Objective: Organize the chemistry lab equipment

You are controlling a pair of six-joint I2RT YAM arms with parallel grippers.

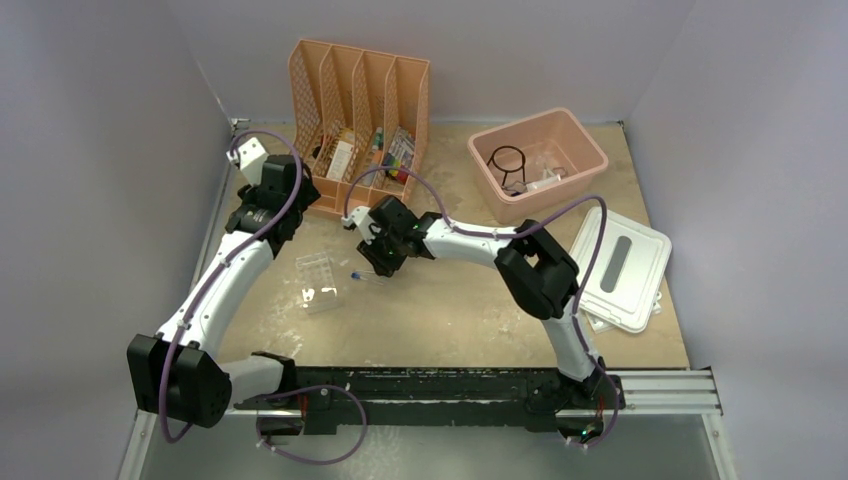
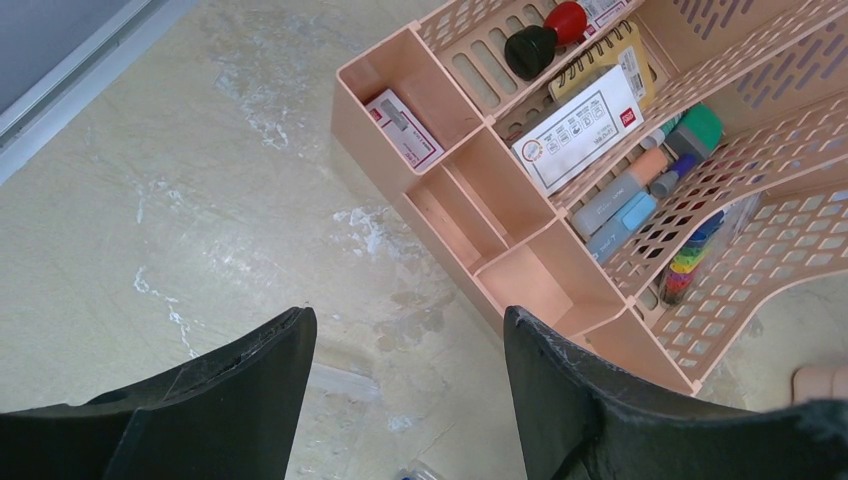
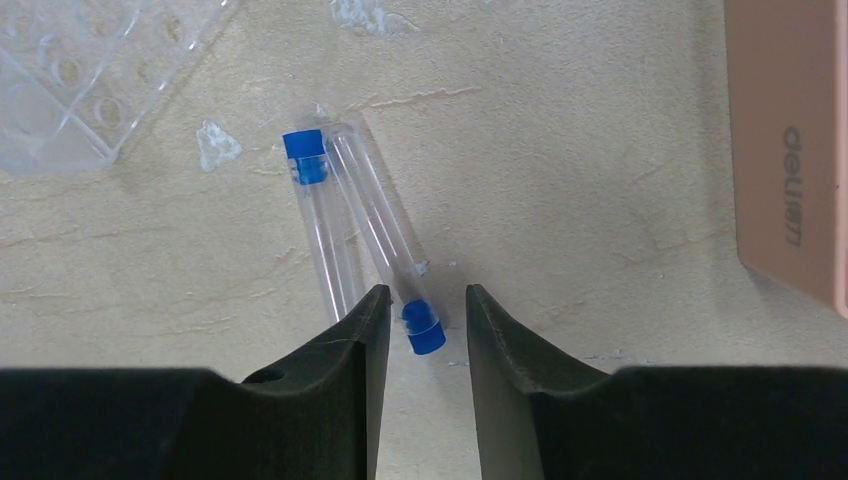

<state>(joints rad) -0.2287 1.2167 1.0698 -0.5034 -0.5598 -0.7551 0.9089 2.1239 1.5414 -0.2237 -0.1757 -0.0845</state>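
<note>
Two blue-capped clear tubes lie side by side on the table, caps at opposite ends (image 3: 318,215) (image 3: 385,235); they also show in the top view (image 1: 366,277). My right gripper (image 3: 426,294) (image 1: 378,258) is open just above them. Its jaws straddle the near blue cap (image 3: 424,328) without closing on it. The clear tube rack (image 1: 318,281) (image 3: 60,80) lies left of the tubes. My left gripper (image 2: 408,318) (image 1: 283,205) is open and empty over the table beside the peach organizer (image 2: 470,215). A black wire ring (image 1: 508,160) lies in the pink tub (image 1: 590,150).
The peach file organizer (image 1: 360,120) stands at the back, holding markers and small boxes. The tub's white lid (image 1: 622,265) lies at the right. A clear item lies in the tub beside the ring. Grey walls close in the table at left, back and right.
</note>
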